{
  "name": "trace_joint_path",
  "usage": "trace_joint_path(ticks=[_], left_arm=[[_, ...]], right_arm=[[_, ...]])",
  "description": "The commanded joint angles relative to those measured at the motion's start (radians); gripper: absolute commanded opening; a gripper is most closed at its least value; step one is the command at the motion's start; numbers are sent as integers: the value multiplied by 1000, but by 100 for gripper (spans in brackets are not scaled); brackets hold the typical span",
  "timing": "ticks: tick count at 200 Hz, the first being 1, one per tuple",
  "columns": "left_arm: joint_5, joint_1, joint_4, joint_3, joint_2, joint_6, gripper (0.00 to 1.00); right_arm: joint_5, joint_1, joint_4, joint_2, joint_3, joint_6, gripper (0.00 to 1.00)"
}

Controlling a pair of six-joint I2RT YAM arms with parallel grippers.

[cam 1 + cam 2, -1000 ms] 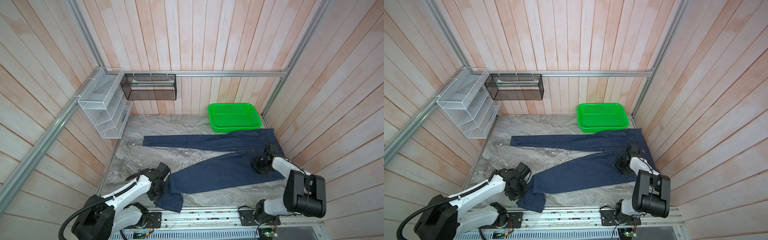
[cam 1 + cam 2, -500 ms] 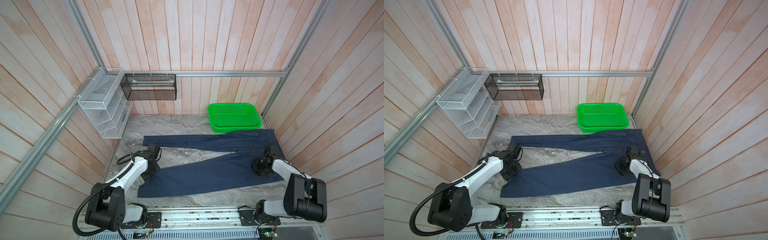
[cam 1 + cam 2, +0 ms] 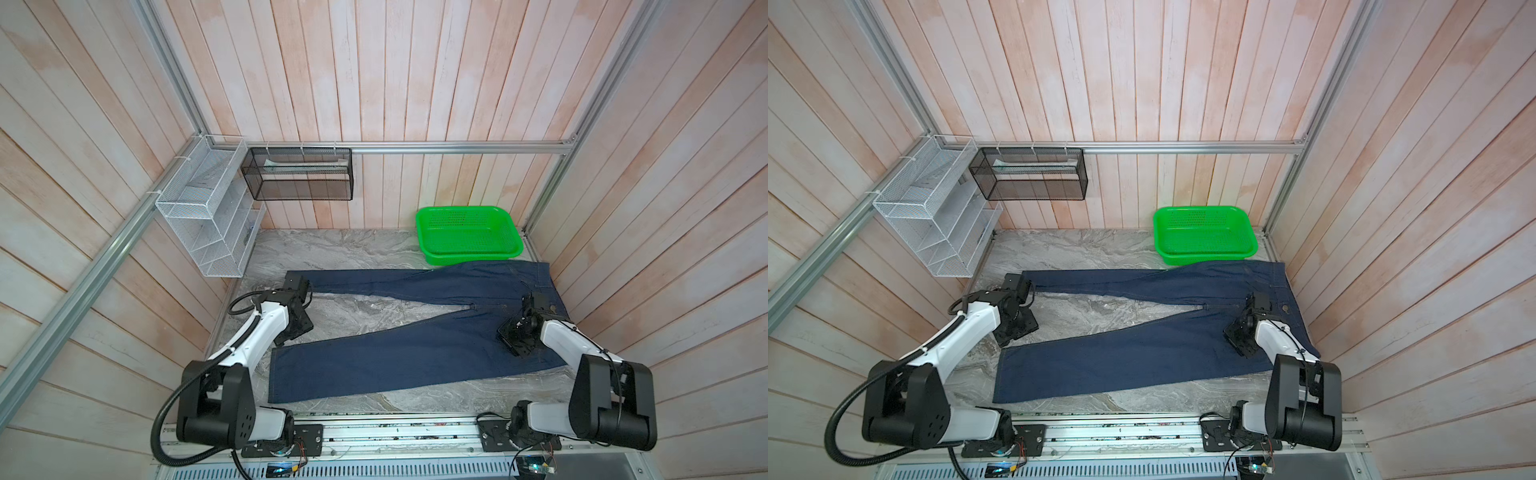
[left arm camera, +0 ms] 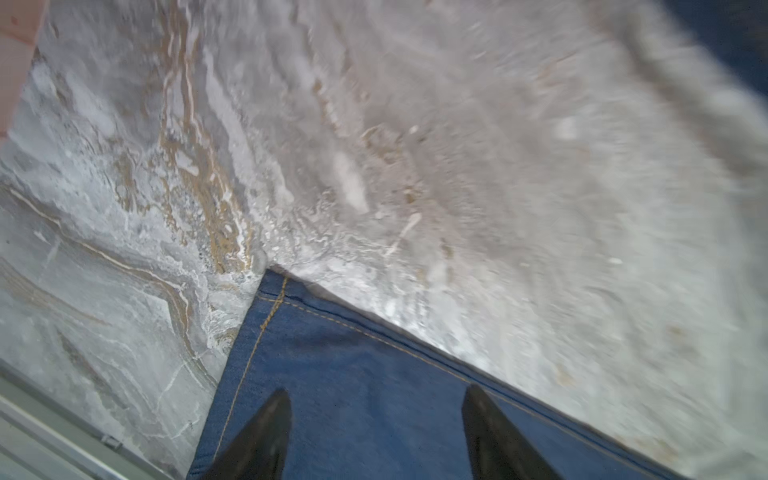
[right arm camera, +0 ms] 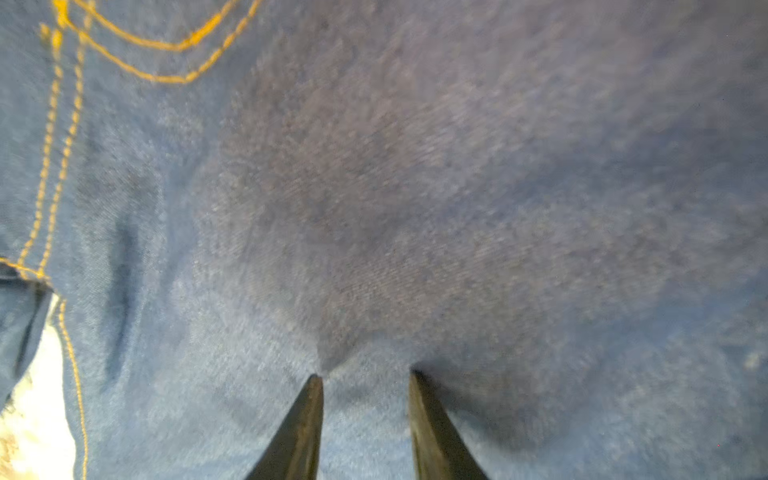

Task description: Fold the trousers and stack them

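Trousers (image 3: 395, 361) now lie flat on the marble table (image 3: 353, 249) in a wide V. The waistband (image 3: 542, 286) is at 3 o'clock and both hems are at 9 o'clock. The far leg (image 3: 374, 284) runs straight along the 12 o'clock side, and the near leg (image 3: 374, 374) slants toward 7 o'clock. The hip part lies against the front of the green basket (image 3: 469, 254) at 1 o'clock.

One second ago the hem of the near leg was bunched at the front edge of the table, held in my left gripper (image 4: 376, 390). I carried it out toward 9 o'clock, and now this leg is laid out in its full length with a straight hem. My left gripper has let go: its fingers stand wide apart, holding nothing, above the hem corner (image 4: 272, 282). That wrist picture is blurred.

My right gripper (image 5: 365, 376) stays at 3 o'clock on the upper part of the near leg. Its fingers are a little apart and the tips rest on the denim. I see no fold caught between them.

I judge that the spreading is finished and the folding has not begun. The next move is probably to bring one leg over the other, so I will need a new grasp at a hem and at the waist side.
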Motion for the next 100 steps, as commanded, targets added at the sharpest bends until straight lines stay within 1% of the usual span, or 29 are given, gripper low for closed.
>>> trace_joint_path(ticks=[1, 21, 37, 46, 56, 82, 91, 100], left_arm=[[73, -99, -44, 19, -68, -67, 69], [157, -213, 15, -83, -105, -192, 62], [223, -265, 122, -196, -122, -281, 58], [257, -267, 176, -253, -119, -308, 55], [267, -266, 220, -298, -109, -322, 53], [220, -246, 220, -327, -59, -309, 53], [211, -218, 220, -341, -55, -294, 53], [221, -155, 230, -371, -61, -267, 53]], right_arm=[[22, 9, -137, -32, 54, -13, 40], [41, 6, -179, -54, 102, -27, 42], [58, -2, -189, -60, 127, -24, 42], [72, -11, -183, -53, 133, -11, 42], [79, -25, -170, -37, 139, -8, 42], [78, -98, -135, 23, 166, -38, 42], [69, -130, -120, 39, 169, -43, 42], [63, -161, -107, 55, 170, -47, 42]])
